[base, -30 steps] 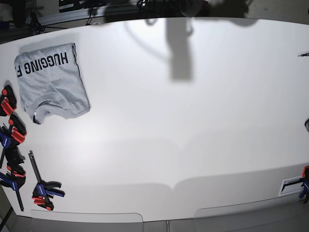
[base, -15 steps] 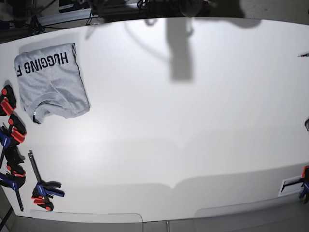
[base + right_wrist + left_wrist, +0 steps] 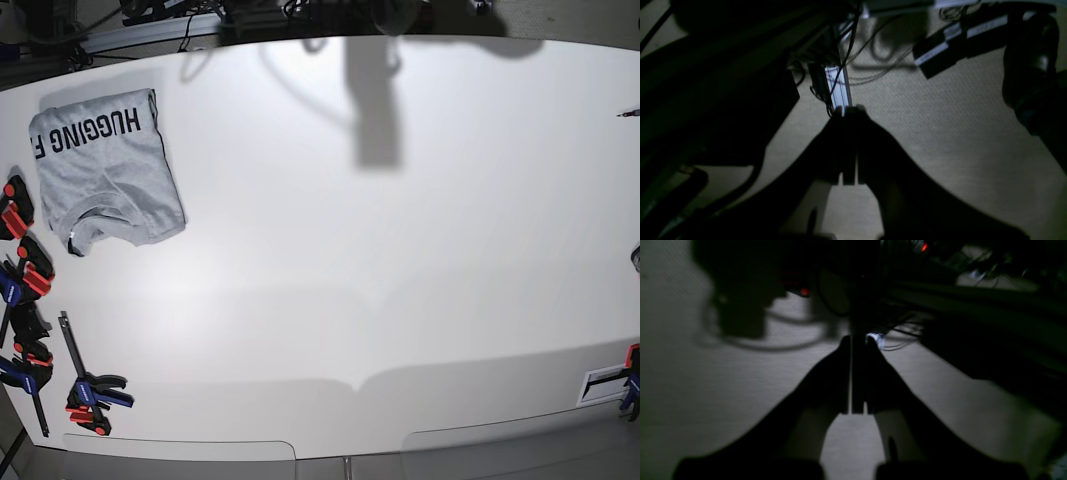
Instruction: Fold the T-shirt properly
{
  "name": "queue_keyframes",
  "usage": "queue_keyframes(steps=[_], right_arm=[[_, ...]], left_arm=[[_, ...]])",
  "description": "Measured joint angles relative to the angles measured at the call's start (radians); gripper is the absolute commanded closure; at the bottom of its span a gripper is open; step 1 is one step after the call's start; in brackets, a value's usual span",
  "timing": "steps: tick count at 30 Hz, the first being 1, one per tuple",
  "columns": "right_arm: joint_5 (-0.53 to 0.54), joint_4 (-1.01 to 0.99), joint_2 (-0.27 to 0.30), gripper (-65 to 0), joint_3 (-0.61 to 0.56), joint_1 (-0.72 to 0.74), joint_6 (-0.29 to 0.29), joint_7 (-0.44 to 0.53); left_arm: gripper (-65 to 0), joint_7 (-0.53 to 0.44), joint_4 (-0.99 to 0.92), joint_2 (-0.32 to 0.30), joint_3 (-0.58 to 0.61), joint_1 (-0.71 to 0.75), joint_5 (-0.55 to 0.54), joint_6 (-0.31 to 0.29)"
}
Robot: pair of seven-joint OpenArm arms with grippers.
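The T-shirt (image 3: pixel 105 170) is being carried by the counter (image 3: pixel 400 260) in its far left corner, lying flat and folded. Clamps (image 3: pixel 30 300) are being kept along the left edge, nearer than the T-shirt and apart from it. Another clamp (image 3: pixel 630 385) is being held at the near right corner.

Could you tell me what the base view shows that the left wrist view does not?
Only the base view shows the T-shirt, folded into a compact rectangle with black lettering up, lying near the table's left edge, plus the bar clamps along that edge. Only the left wrist view shows the left gripper, its jaws together and holding nothing, with dark cables beyond it. Only the base view shows the white table surface; neither shows a gripper touching the shirt.
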Motion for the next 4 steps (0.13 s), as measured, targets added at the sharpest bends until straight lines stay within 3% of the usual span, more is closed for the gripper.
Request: queue_keyframes(steps=[4], right_arm=[[0.0,0.0,-0.008,0.0,0.0,0.001,-0.008,0.0]], left_arm=[[0.0,-0.003,0.0,0.006,0.0,-0.016,0.0,0.043]])
